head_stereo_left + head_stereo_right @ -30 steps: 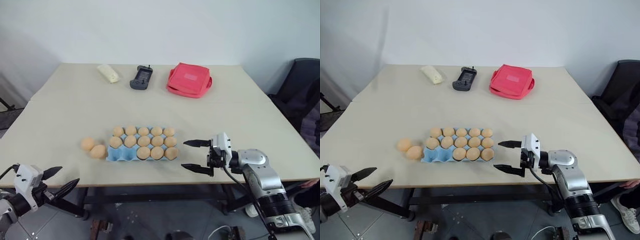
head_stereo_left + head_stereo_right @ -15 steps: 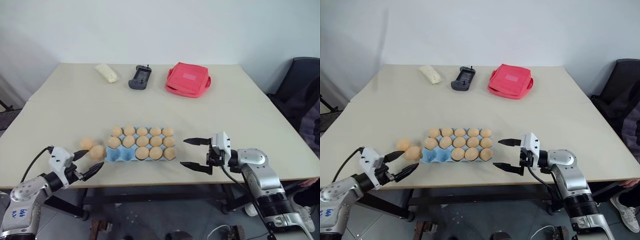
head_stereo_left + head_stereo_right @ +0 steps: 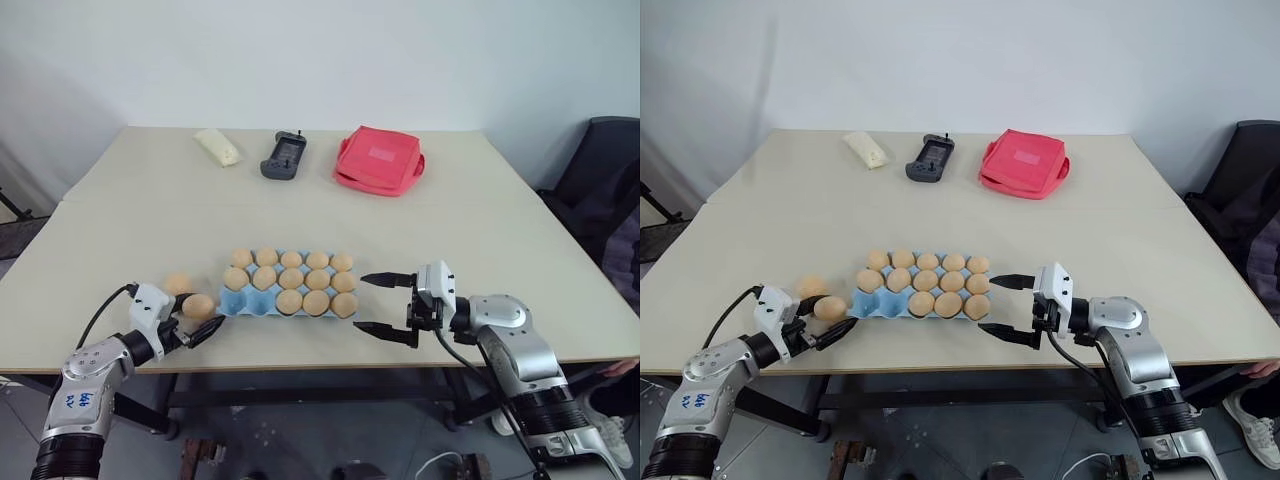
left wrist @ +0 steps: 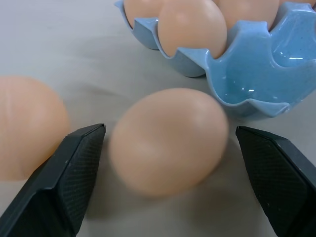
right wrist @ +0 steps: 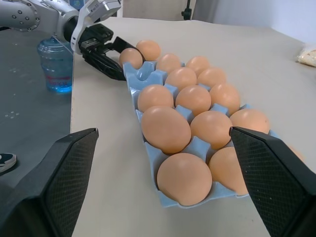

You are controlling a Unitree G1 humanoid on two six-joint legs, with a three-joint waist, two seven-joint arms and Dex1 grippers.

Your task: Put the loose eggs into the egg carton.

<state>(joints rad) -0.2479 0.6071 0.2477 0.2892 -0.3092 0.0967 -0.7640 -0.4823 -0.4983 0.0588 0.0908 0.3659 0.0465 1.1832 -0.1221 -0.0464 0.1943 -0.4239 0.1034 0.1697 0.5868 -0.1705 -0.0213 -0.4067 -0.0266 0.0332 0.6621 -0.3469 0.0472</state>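
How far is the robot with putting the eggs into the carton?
Mostly done: the egg carton holds thirteen eggs, and two cups at its near left corner are empty. In hand: the open left gripper brackets the nearer loose egg without closing on it yet. Left: that egg, plus the second loose egg beside it. The right gripper hovers open by the carton.

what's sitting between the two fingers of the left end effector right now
One loose egg lies between the open fingers of the left end effector, beside the egg carton; the left wrist view shows it.
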